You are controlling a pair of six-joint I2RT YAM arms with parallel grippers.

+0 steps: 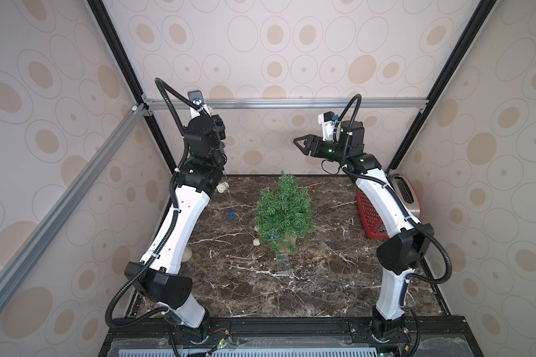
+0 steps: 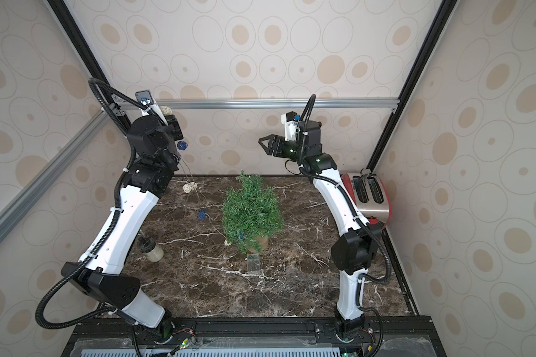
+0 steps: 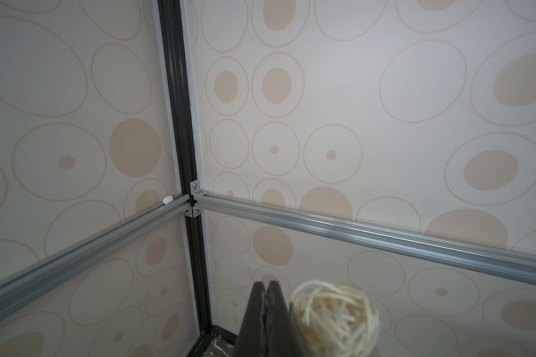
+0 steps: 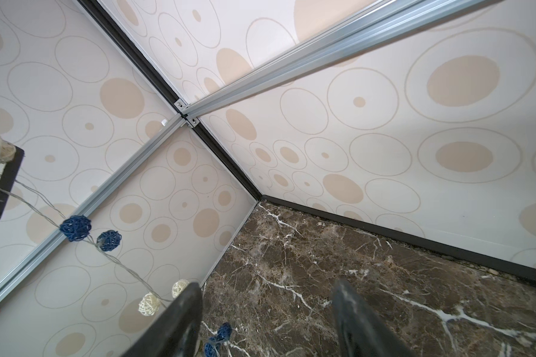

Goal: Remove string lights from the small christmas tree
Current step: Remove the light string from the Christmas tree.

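The string lights (image 3: pixel 334 318) were pinched by the closed left gripper (image 3: pixel 268 282) above the table's (image 1: pixel 338 278) back-left corner, their tail caught in the small christmas tree (image 1: pixel 283 210), mid-table. The right gripper (image 4: pixel 266 286) was seen open and empty. Freeing that tail was judged the next step.

Your left gripper (image 2: pixel 167 116) is raised at far left, just below the rail (image 2: pixel 260 103), clamped on the lights (image 2: pixel 182 145), with a cream ball beside it. The wire drops past a blue ball and two cream balls to another blue ball low over the marble table (image 2: pixel 291 293), then runs toward the tree (image 2: pixel 251 213) at centre. A cream ball sits by the tree's pot (image 2: pixel 260 240), a blue one shows among the lowest branches, and the clear battery box (image 2: pixel 253 262) lies just on the near side. Your right gripper (image 2: pixel 262 142), jaws apart and empty, hangs above and right of the treetop. A red toaster (image 2: pixel 369 194) stands at far right; a small jar (image 2: pixel 151 250) sits beside your left arm.
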